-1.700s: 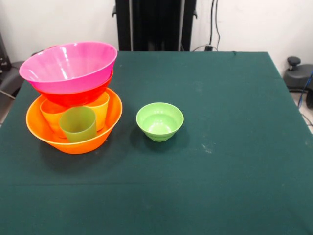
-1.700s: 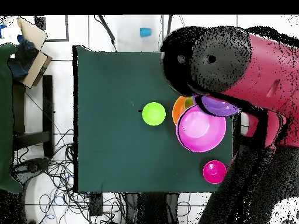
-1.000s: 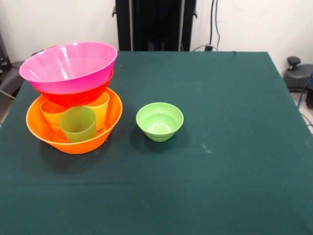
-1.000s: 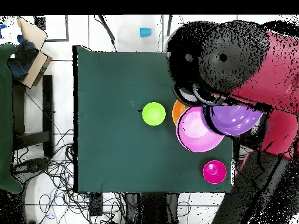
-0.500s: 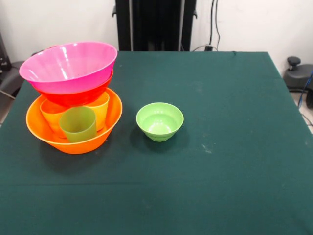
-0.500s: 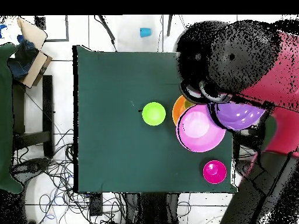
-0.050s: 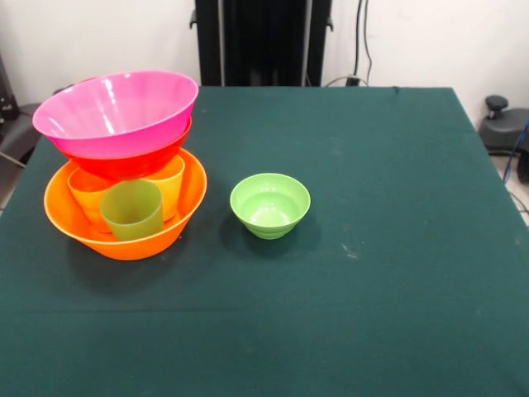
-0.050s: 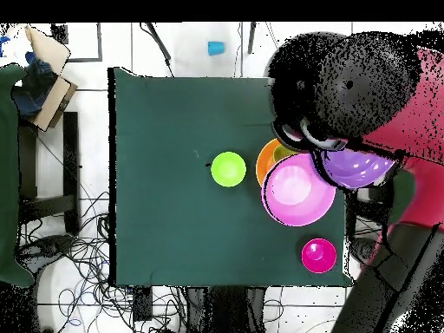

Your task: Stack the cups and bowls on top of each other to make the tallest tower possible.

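Front view: you are seeing the tower (image 7: 124, 161) sitting at left, pink bowl (image 7: 116, 112) topmost, and the light green bowl (image 7: 270, 204) standing apart mid-frame. Overhead: the arm (image 8: 364, 82) is covering the upper right above a purple bowl (image 8: 357, 166); a crimson bowl (image 8: 318, 255) is sitting lower right. Its fingers are closed.

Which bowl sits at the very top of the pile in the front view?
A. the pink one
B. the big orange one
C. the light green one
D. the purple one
A: the pink bowl tops the tower, above a red bowl and the cups in the large orange bowl.
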`<action>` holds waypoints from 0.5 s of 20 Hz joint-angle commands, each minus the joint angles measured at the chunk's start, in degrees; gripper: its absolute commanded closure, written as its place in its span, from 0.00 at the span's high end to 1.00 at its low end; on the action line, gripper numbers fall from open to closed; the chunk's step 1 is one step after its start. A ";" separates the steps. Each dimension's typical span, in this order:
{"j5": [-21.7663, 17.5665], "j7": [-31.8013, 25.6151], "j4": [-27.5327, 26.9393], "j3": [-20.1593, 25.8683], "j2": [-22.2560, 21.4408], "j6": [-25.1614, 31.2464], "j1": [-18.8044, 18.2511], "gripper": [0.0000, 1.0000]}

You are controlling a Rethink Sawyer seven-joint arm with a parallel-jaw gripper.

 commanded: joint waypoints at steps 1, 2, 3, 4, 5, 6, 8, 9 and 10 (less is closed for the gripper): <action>-3.87 -13.79 9.08 6.06 2.43 -4.80 -0.57 0.00; -3.90 -13.64 9.54 6.12 2.32 -5.50 -0.61 0.00; -3.82 -13.45 10.25 6.22 2.15 -6.44 -0.70 0.00; -3.75 -13.27 10.96 6.33 1.97 -7.39 -0.79 0.00; -3.67 -13.02 11.68 6.42 1.78 -8.24 -0.86 0.00; -3.58 -12.77 12.41 6.50 1.58 -9.09 -0.93 0.00; -3.54 -12.41 13.53 6.70 1.25 -10.31 -1.03 0.00; -3.54 -12.23 14.00 6.79 1.13 -10.88 -1.09 0.00; -3.56 -12.16 14.29 6.90 1.06 -11.17 -1.16 0.00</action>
